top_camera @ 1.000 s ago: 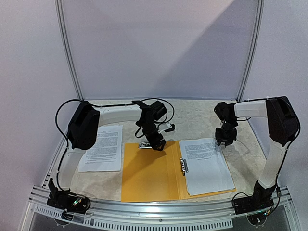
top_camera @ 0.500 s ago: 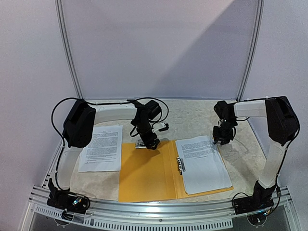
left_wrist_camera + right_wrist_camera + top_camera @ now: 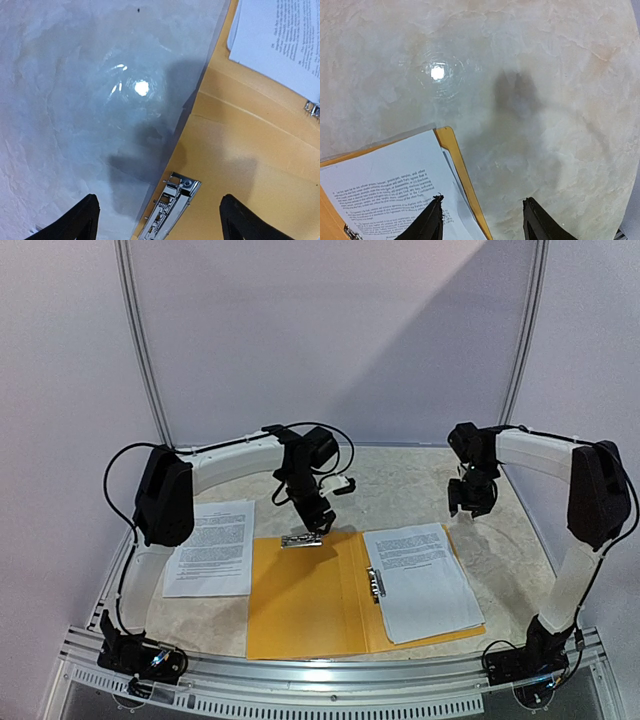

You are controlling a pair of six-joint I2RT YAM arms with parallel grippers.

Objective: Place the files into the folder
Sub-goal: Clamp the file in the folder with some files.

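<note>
On the marbled tabletop (image 3: 400, 480), left fingers (image 3: 82, 220) and right fingers (image 3: 432, 220) gape empty near the folder (image 3: 300, 600) and files (image 3: 420, 575).

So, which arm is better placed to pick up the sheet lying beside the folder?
The left. The loose sheet lies left of the folder, on the left arm's side, and the left claw hovers open near it. The right claw would have to cross the folder.
</note>
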